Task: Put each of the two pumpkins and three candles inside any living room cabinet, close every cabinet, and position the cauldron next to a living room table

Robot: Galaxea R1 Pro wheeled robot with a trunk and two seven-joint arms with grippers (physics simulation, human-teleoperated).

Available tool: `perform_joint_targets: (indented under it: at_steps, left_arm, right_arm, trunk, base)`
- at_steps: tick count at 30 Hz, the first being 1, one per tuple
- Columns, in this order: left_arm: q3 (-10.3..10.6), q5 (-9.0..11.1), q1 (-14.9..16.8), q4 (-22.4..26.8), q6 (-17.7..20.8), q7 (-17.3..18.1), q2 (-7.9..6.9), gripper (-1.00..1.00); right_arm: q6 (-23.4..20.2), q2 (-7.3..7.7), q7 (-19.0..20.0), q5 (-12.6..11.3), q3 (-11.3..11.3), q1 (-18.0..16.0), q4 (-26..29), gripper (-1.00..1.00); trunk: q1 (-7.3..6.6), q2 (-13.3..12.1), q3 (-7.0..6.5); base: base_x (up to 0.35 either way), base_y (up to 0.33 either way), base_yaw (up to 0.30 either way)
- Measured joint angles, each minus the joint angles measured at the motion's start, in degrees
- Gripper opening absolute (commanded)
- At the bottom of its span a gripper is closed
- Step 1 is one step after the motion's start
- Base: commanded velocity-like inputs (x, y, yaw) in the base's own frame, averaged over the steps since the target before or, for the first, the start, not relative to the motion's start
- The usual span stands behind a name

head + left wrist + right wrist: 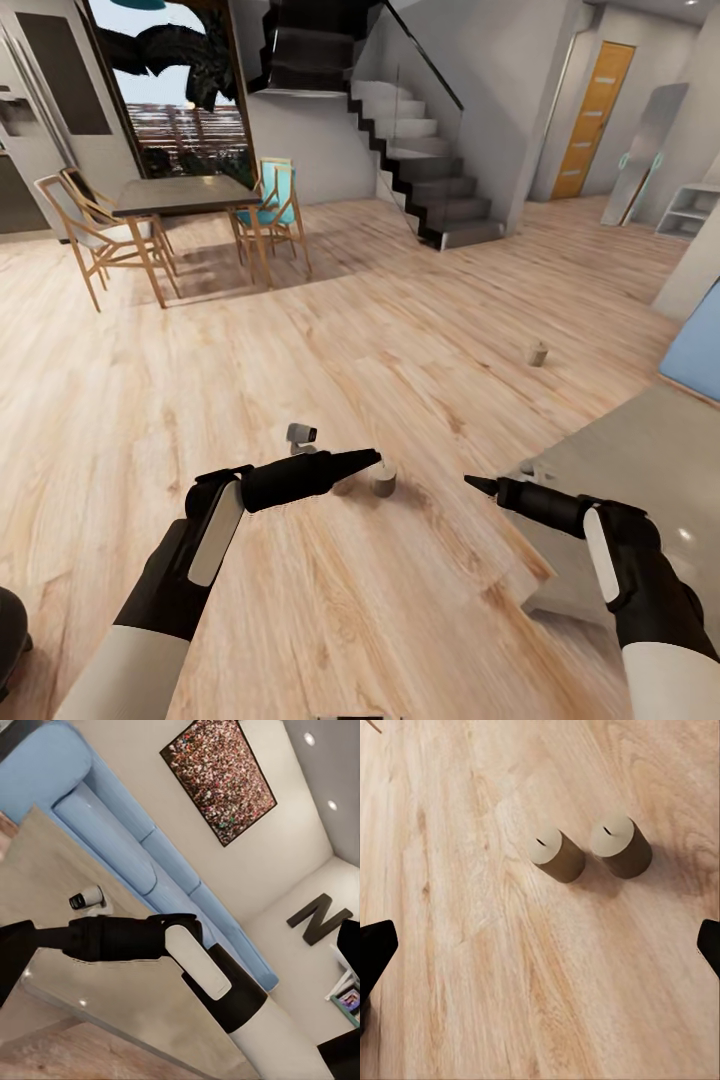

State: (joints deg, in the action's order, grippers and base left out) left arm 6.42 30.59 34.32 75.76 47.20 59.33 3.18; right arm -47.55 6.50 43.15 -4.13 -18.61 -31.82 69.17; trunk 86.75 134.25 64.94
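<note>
Both arms reach forward and slightly inward, white forearms running into black wrists. The left claw (372,459) tapers to one dark point in the head view, but the angle is poor and its fingers are set wide apart. The right claw (472,483) also looks narrow there, yet its own wrist camera shows the two black fingertips (376,945) set wide apart, holding nothing.
</note>
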Motion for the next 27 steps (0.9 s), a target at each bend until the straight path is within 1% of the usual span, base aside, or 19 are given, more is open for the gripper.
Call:
perform_joint_targets:
  at_steps: [11, 13, 16, 19, 21, 24, 27]
  left_arm:
    - [0.0, 0.0, 0.01, 0.0, 0.0, -0.01, -0.01, 1.0]
    - [0.0, 0.0, 0.03, 0.0, 0.0, -0.01, -0.01, 1.0]
    - [0.0, 0.0, 0.03, 0.0, 0.0, -0.01, -0.01, 1.0]
    - [0.0, 0.01, 0.03, 0.0, 0.0, -0.01, -0.01, 1.0]
    - [0.0, 0.02, 0.02, 0.0, 0.0, -0.01, -0.01, 1.0]
    - [0.0, 0.04, 0.02, 0.0, 0.0, 0.01, -0.01, 1.0]
    - [0.0, 0.05, 0.03, 0.0, 0.0, 0.0, -0.01, 1.0]
  right_arm:
    - [0.0, 0.0, -0.08, 0.08, 0.14, 0.0, 0.01, 1.0]
    - [0.0, 0.0, -0.09, 0.08, 0.7, 0.0, 0.01, 1.0]
    - [-0.01, 0.0, -0.26, 0.17, 3.2, 0.0, 0.06, 1.0]
    - [0.51, 0.0, -0.35, 0.24, 4.37, 0.0, 0.02, 1.0]
    - [1.12, 0.0, -0.62, 0.26, 4.58, 0.0, 0.01, 1.0]
    - [1.51, 0.0, -2.55, 0.22, 4.74, 0.0, 0.0, 1.0]
    - [1.56, 0.0, -3.64, 0.19, 4.78, 0.0, 0.0, 1.0]
  trunk:
    - [0.0, 0.0, 0.0]
    - [0.0, 0.0, 0.0]
    - [0.0, 0.0, 0.0]
    - [0.0, 0.0, 0.0]
    - [0.0, 0.0, 0.0]
    - [0.0, 0.0, 0.0]
    - [0.0, 0.0, 0.0]
  base:
    - [0.329, 0.0, 0.0]
    - [0.329, 0.0, 0.0]
    - [0.329, 0.0, 0.0]
    - [0.329, 0.0, 0.0]
    - [0.329, 0.0, 0.0]
    - [0.329, 0.0, 0.0]
    - [0.329, 0.0, 0.0]
